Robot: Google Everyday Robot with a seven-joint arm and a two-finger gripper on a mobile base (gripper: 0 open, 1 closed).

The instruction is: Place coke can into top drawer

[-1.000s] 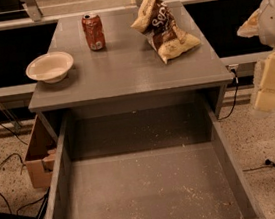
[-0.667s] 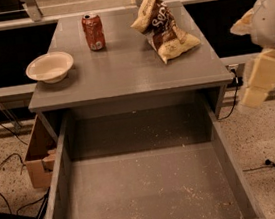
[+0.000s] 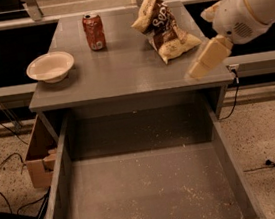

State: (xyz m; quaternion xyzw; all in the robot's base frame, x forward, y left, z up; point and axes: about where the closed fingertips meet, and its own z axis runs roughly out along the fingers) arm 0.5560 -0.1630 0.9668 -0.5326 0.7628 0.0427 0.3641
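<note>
The coke can (image 3: 94,31) stands upright on the back left part of the grey cabinet top (image 3: 117,73). The top drawer (image 3: 148,191) is pulled open below the front edge, and nothing lies on its speckled floor. My gripper (image 3: 205,60) comes in from the right on a white arm and hovers over the right front edge of the cabinet top. It is far to the right of the can and holds nothing that I can see.
A white bowl (image 3: 50,67) sits at the left of the cabinet top. A brown-and-tan chip bag (image 3: 163,29) lies at the back right, just left of my gripper. A brown cardboard box (image 3: 38,156) stands on the floor left of the drawer.
My gripper and arm have moved left, from beside the cabinet's right side to over its right front edge. The can, bowl and bag have not moved.
</note>
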